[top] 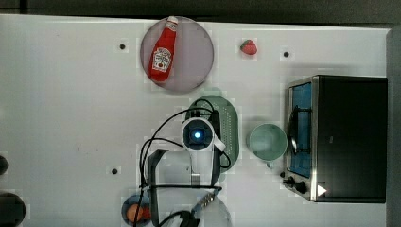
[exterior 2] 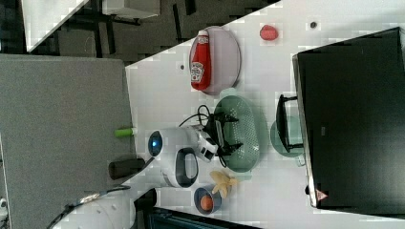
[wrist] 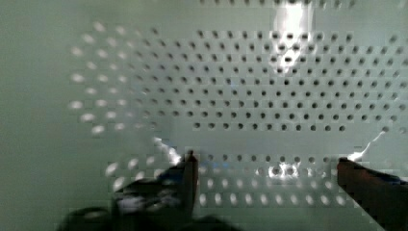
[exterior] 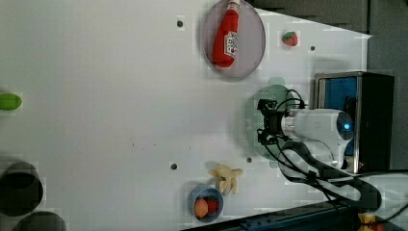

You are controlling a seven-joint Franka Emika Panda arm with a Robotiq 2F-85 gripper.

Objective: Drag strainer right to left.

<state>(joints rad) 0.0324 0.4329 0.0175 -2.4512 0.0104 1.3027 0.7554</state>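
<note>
Robot lab tabletop: white bolt-holed table (top: 71, 94), toy foods, toaster oven (top: 350, 137).

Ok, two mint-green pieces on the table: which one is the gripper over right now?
The strainer, the larger oval one dotted with holes: the open gripper hangs inside it. The smaller round cup sits apart, between strainer and toaster oven.

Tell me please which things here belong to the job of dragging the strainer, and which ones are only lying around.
Belonging to the job:
strainer
gripper, open, down inside the strainer

Only lying around:
cup
plate
ketchup bottle
strawberry
toaster oven
banana
bowl of fruit
</note>
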